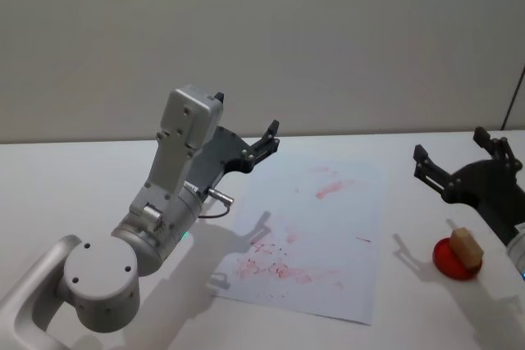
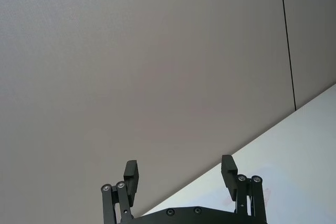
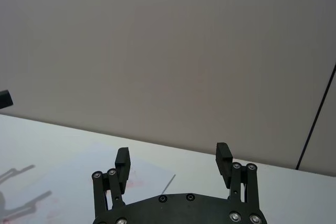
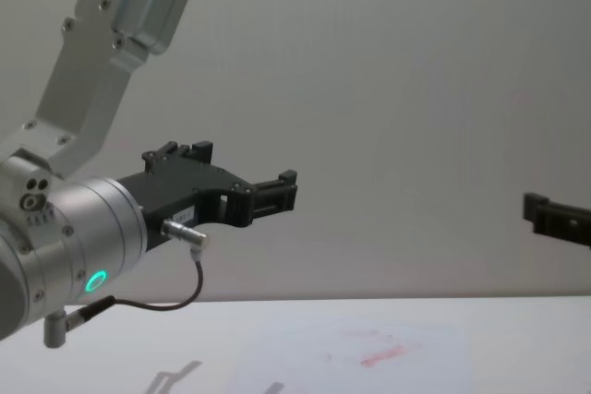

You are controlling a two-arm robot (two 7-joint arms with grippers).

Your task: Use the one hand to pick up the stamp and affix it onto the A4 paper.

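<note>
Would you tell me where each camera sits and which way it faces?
Head: high up, facing forward and down at the A4 paper, the stamp on a red pad, left gripper and right gripper.
Chest: lower, facing across the table toward the wall; left arm large, right gripper at the right edge.
Left wrist: facing the wall past its own open jaws.
Right wrist: facing wall and paper past its own open jaws.
Shared: head and chest both show the paper's red marks.

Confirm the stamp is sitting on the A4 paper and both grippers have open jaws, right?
Not quite: the head view shows the stamp on the red ink pad, right of the A4 paper. The left gripper and right gripper do have open jaws.
</note>
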